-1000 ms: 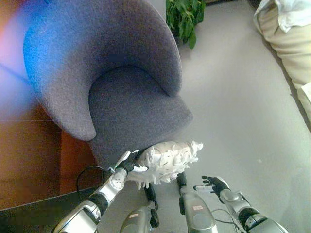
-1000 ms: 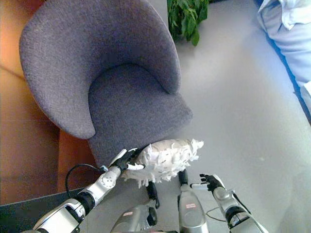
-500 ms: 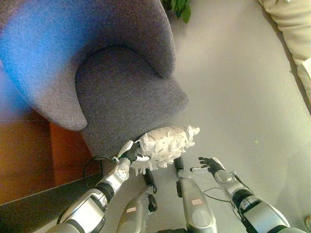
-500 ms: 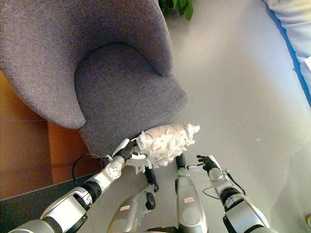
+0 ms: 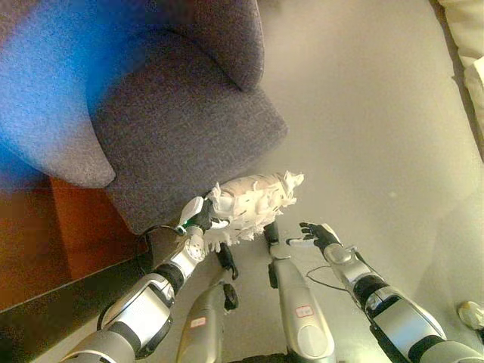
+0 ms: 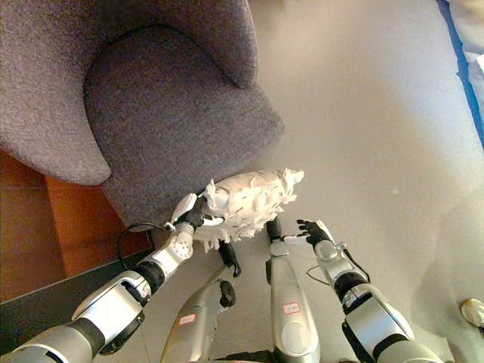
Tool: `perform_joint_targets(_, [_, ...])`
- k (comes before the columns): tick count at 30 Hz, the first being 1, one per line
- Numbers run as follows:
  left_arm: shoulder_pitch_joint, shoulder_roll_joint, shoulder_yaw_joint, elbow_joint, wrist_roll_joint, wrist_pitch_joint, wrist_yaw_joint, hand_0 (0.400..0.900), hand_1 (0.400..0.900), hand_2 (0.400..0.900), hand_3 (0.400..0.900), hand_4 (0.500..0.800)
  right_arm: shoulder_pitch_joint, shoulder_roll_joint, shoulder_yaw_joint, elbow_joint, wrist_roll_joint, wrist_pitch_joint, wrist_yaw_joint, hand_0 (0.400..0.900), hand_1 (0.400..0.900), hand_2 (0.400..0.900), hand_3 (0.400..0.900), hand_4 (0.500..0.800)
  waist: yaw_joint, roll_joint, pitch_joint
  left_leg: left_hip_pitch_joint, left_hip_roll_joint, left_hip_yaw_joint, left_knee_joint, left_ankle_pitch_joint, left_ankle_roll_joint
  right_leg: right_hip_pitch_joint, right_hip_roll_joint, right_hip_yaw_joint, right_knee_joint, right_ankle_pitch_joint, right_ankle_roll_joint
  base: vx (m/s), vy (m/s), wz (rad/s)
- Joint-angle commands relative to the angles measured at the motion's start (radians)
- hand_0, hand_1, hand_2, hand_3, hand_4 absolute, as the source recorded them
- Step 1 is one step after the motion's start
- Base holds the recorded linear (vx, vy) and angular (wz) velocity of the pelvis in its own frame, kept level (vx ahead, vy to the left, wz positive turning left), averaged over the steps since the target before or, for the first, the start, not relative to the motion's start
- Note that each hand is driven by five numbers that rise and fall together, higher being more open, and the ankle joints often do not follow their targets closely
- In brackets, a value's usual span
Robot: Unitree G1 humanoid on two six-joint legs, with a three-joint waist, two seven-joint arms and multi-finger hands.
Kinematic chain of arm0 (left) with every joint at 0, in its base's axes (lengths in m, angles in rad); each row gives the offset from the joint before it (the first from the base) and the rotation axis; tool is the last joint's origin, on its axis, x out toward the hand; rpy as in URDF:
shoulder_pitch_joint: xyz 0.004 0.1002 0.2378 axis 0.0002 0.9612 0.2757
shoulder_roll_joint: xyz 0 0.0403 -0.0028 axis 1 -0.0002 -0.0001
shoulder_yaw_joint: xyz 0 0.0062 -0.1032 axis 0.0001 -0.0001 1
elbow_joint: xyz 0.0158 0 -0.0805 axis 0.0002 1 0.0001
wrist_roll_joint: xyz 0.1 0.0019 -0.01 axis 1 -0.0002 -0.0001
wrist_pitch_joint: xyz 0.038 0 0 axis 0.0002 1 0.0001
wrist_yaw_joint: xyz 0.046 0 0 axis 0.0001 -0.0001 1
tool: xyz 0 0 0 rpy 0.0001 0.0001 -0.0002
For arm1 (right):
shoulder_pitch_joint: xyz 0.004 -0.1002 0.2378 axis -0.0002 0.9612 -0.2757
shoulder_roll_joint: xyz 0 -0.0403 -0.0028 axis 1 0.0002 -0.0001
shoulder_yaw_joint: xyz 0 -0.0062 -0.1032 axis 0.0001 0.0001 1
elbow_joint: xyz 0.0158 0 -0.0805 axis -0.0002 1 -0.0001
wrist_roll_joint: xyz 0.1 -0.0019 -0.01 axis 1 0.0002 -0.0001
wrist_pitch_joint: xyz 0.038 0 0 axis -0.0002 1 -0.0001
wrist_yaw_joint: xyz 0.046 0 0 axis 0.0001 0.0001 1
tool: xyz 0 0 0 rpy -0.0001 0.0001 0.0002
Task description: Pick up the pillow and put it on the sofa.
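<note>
A white fringed pillow [image 5: 253,203] is held in the air just in front of the front edge of a grey tub armchair [image 5: 166,113]. My left hand [image 5: 198,219] holds the pillow's left end. My right hand [image 5: 318,235] is open and empty, a little to the right of the pillow and apart from it. The pillow also shows in the right eye view [image 6: 246,200], as do the left hand [image 6: 189,215] and the right hand [image 6: 311,231].
The armchair fills the upper left. A brown wooden floor strip [image 5: 45,249] lies at the left. A cream sofa edge [image 5: 470,45] shows at the far right. Grey floor [image 5: 363,113] spreads to the right. A small object [image 5: 470,313] lies at the lower right.
The camera has tilted down and moved closer to the armchair, so the whole scene has shifted up. The left hand still holds the pillow. The right hand stays open beside it.
</note>
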Motion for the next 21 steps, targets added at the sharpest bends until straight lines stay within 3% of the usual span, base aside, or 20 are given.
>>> perform_joint_targets(1, [-0.075, 0.031, 0.038, 0.028, 0.071, -0.019, 0.057, 0.655, 0.655, 0.655, 0.655, 0.653, -0.012, -0.031, 0.053, -0.058, 0.024, -0.005, -0.023, 0.900, 0.900, 0.900, 0.900, 0.800, -0.013, -0.056, 0.005, -0.133, 0.046, -0.055, 0.219, -0.091, -0.071, -0.045, -0.043, 0.062, 0.005, -0.011, 0.097, -0.03, -0.008, -0.05])
perform_joint_targets(2, [-0.085, 0.032, 0.039, 0.033, 0.070, -0.019, 0.058, 0.586, 0.586, 0.586, 0.586, 0.612, -0.013, -0.033, 0.055, -0.066, 0.026, -0.005, -0.025, 0.900, 0.900, 0.900, 0.900, 0.800, -0.016, -0.058, 0.005, -0.145, 0.048, -0.054, 0.222, -0.089, -0.073, -0.057, -0.042, 0.064, 0.005, -0.007, 0.097, -0.03, -0.008, -0.05])
perform_joint_targets(3, [-0.096, 0.035, 0.040, 0.035, 0.066, -0.016, 0.057, 0.435, 0.435, 0.435, 0.435, 0.521, -0.015, -0.036, 0.057, -0.074, 0.030, -0.008, -0.027, 0.900, 0.900, 0.900, 0.900, 0.800, -0.018, -0.060, 0.005, -0.159, 0.050, -0.053, 0.226, -0.087, -0.075, -0.071, -0.040, 0.065, 0.007, -0.004, 0.097, -0.04, -0.010, -0.05])
perform_joint_targets(4, [-0.102, 0.037, 0.040, 0.036, 0.064, -0.016, 0.059, 0.400, 0.400, 0.400, 0.400, 0.500, -0.016, -0.038, 0.058, -0.079, 0.033, -0.011, -0.029, 0.900, 0.900, 0.900, 0.900, 0.800, -0.020, -0.061, 0.005, -0.167, 0.050, -0.053, 0.229, -0.086, -0.075, -0.078, -0.039, 0.066, 0.008, -0.003, 0.097, -0.04, -0.015, -0.05])
perform_joint_targets(9, [-0.134, 0.054, 0.043, 0.029, 0.053, 0.000, 0.066, 0.400, 0.400, 0.400, 0.400, 0.500, -0.020, -0.046, 0.064, -0.128, 0.043, -0.006, -0.044, 0.900, 0.900, 0.900, 0.900, 0.800, -0.027, -0.069, 0.005, -0.210, 0.051, -0.062, 0.243, -0.085, -0.077, -0.118, -0.032, 0.069, 0.013, 0.005, 0.097, -0.03, -0.023, -0.05])
perform_joint_targets(21, [-0.142, 0.059, 0.042, 0.018, 0.029, -0.024, 0.049, 0.400, 0.400, 0.400, 0.400, 0.500, -0.012, -0.030, 0.061, -0.122, 0.041, -0.013, -0.041, 0.900, 0.900, 0.900, 0.900, 0.800, -0.026, -0.063, 0.005, -0.195, 0.047, -0.077, 0.220, -0.079, -0.080, -0.106, -0.033, 0.065, 0.005, 0.003, 0.093, 0.00, -0.001, 0.00])
